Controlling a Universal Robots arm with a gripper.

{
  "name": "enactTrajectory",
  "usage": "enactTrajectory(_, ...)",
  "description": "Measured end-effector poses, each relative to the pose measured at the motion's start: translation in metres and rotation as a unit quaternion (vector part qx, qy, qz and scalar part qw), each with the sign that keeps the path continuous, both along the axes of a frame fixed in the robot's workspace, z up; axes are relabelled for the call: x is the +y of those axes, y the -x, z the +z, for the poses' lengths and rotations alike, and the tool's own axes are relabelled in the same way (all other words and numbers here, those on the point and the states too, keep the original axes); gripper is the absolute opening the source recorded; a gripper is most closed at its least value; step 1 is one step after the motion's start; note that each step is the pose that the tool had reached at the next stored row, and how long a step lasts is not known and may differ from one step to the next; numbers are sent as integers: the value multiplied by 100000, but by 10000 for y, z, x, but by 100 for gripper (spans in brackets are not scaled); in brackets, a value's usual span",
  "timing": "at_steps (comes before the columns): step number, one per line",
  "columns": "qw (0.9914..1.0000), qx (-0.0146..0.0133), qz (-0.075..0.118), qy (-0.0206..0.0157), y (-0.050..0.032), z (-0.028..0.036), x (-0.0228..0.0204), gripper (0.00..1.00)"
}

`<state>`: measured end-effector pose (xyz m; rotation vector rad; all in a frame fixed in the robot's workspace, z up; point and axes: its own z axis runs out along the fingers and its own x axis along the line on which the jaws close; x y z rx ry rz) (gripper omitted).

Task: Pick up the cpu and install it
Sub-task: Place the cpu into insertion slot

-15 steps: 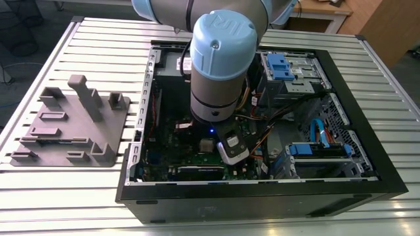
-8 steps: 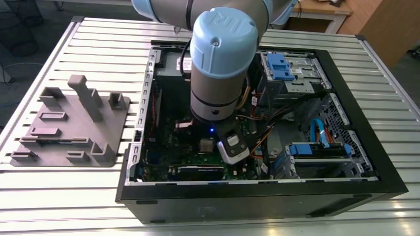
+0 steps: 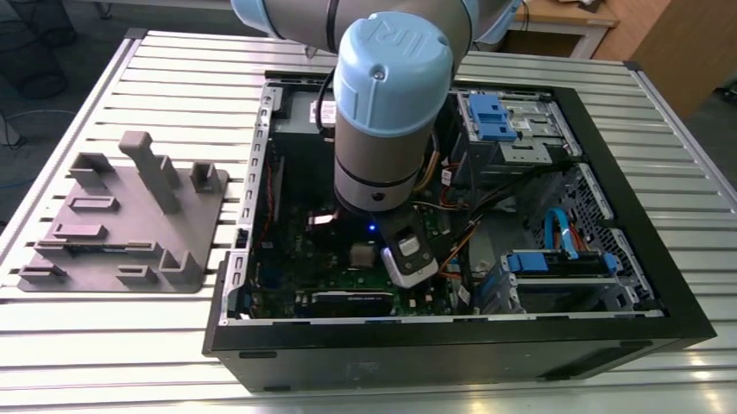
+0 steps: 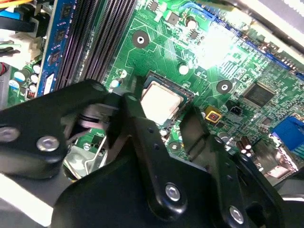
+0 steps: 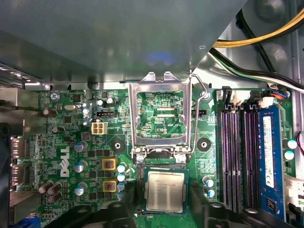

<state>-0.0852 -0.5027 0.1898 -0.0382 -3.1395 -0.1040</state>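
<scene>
Reaching down with the pale blue and grey arm (image 3: 386, 112) through the middle of the exterior view, into an open black computer case (image 3: 461, 347) lying on its side on a slatted metal table (image 3: 116, 354). Hanging the gripper (image 4: 164, 116) low over the green motherboard (image 4: 237, 57), right above the processor socket. Holding the black fingers (image 4: 137, 133) apart, one on each side of the cpu (image 4: 161, 102), with a strip of the socket's dark rim showing between the chip and one finger. Not clamping the chip, as far as both wrist views tell.

Showing, in the first wrist view, the cpu lying flat and square in its socket, silvery top up, between the two dark finger shapes. Showing too the metal load plate (image 5: 161, 81) standing open just beside the socket, bare board visible through its window, and the thin wire lever (image 5: 195, 114) raised along one edge.

Running alongside the socket in both wrist views, a row of long dark memory slots (image 5: 235, 156) with a blue one (image 5: 268, 156) next to them. Sitting apart on the table at the exterior view's left, a grey plastic fixture plate (image 3: 127, 224) with upright blocks. Catching the light inside the case toward the exterior view's right, blue drive brackets (image 3: 489, 116).
</scene>
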Motion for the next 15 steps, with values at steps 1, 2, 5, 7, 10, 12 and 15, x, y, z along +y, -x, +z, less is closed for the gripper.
enactTrajectory(1,100000,-9,1,4,0,0,0,52)
enactTrajectory(2,100000,-3,4,20,0,2,0,52)
enactTrajectory(5,100000,0,2,7,0,2,0,44)
enactTrajectory(7,100000,-2,1,2,0,1,0,44)
enactTrajectory(10,100000,-6,-1,-5,0,1,0,44)
enactTrajectory(12,100000,-6,-1,-11,0,2,0,44)
enactTrajectory(15,99999,-8,354,-19,0,3,0,44)
